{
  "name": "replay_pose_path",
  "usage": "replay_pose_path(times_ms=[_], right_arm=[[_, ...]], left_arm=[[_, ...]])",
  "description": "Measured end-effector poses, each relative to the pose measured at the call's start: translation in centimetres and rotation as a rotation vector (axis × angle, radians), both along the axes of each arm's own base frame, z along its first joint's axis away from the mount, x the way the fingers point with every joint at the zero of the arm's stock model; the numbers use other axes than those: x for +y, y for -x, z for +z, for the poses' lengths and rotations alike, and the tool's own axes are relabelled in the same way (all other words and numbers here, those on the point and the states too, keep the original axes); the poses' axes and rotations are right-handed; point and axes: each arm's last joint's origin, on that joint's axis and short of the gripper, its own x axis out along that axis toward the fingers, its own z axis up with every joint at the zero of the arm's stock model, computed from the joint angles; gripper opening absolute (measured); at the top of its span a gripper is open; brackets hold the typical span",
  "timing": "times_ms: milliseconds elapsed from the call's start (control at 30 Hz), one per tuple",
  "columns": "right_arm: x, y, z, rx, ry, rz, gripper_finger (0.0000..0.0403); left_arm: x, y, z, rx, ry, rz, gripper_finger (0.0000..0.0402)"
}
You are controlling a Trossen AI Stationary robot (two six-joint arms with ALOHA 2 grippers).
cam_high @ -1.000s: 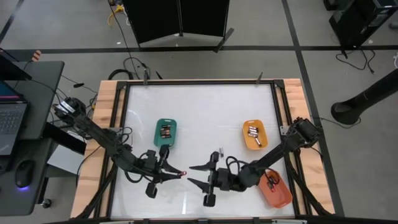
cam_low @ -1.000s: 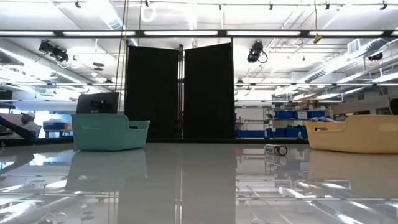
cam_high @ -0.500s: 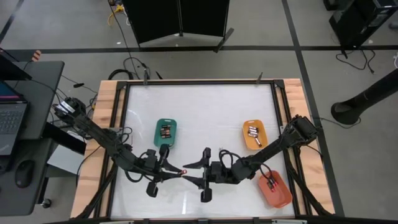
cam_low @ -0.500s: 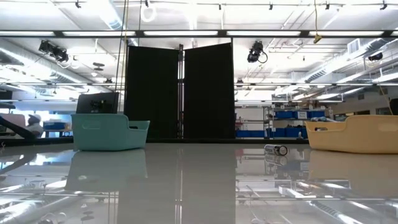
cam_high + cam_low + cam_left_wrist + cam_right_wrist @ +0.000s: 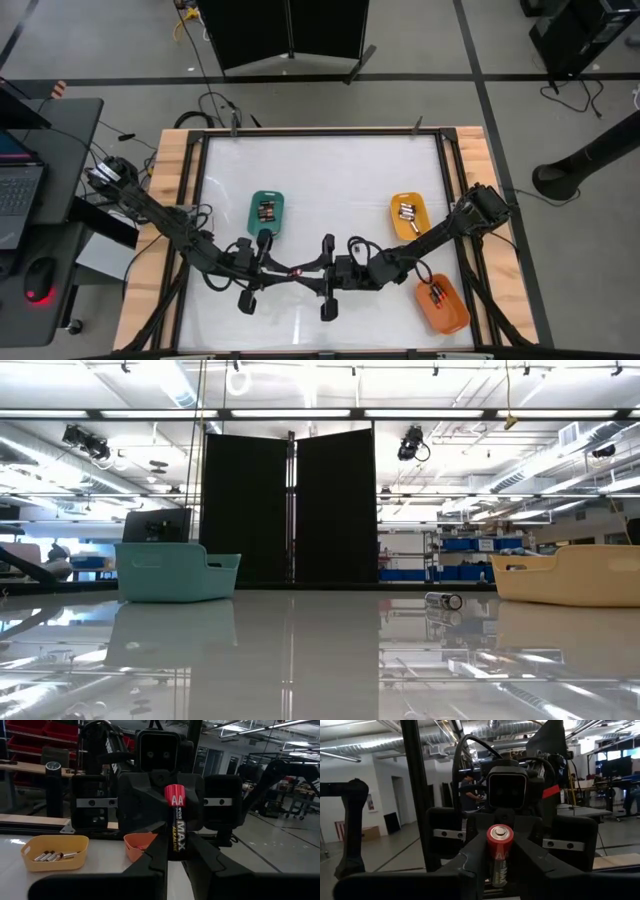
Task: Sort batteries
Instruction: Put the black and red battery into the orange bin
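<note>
An AA battery (image 5: 175, 815), dark with a red top end, stands upright between both grippers at the table's near middle; in the high view it shows as a red dot (image 5: 297, 272). My left gripper (image 5: 288, 273) is shut on it from the left. My right gripper (image 5: 308, 272) faces it from the right, its fingers closed in on the same battery (image 5: 499, 851). Other batteries lie in the green tray (image 5: 266, 211), the yellow-orange tray (image 5: 409, 216) and the orange tray (image 5: 441, 305). One loose battery (image 5: 443, 600) lies on its side on the table. My left gripper pinches the battery's lower body (image 5: 173, 851) between its two fingers, coming level from the table's left. The battery stands upright, red end up, clear of the table. My right gripper pinches the battery's body below the red end (image 5: 496, 865) between its two fingers, coming level from the table's right.
The three small trays stand around the grippers, green at the left, yellow-orange at the right, orange at the near right. The table's wooden frame (image 5: 170, 200) runs along both sides. A person stands in the room beyond the table in the right wrist view (image 5: 469, 787).
My right gripper has gone toward the table's left, up to my left gripper, and its fingers have closed in around the upright battery. My left gripper has kept hold of the battery and has stayed about where it was.
</note>
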Motion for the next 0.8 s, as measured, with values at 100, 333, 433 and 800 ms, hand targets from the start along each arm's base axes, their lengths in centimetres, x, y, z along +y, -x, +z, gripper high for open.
replay_pose_path(times_ms=[100, 333, 433, 800], right_arm=[[0.0, 0.0, 0.0, 0.001, 0.003, 0.000, 0.0085], [0.1, 0.0, -0.1, 0.007, 0.025, -0.009, 0.0078], [0.2, 0.1, -0.1, 0.008, 0.027, -0.010, 0.0075], [0.6, 1.4, 1.0, 0.129, 0.005, -0.078, 0.0073]], left_arm=[[0.0, 0.0, 0.0, 0.004, -0.003, 0.002, 0.0049], [0.0, -0.1, -0.2, 0.015, -0.016, 0.003, 0.0049], [0.0, -0.1, -0.2, 0.018, -0.018, 0.003, 0.0052], [0.1, -0.1, -1.5, 0.131, -0.121, 0.034, 0.0148]])
